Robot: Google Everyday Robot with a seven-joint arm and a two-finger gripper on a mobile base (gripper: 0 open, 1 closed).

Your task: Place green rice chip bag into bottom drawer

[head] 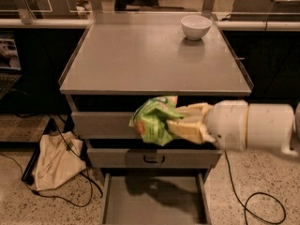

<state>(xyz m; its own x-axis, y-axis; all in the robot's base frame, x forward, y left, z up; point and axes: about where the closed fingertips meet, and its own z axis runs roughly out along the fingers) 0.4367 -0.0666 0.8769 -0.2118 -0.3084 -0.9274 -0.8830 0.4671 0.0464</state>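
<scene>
The green rice chip bag (pixel 152 118) is a crumpled bright-green foil bag held in the air in front of the cabinet's upper drawer front. My gripper (pixel 180 121) comes in from the right on a white arm and is shut on the bag with its tan fingers (pixel 187 130). The bottom drawer (pixel 154 203) is pulled out below, a wide shallow grey tray with nothing in it; the bag's shadow falls on its floor. The bag hangs well above the drawer.
A white bowl (pixel 196 26) stands at the back right of the grey cabinet top (pixel 150 55). The middle drawer (pixel 152 157) with a dark handle is shut. A beige cloth bag (pixel 54 161) and cables lie on the floor to the left; another cable (pixel 255 205) lies right.
</scene>
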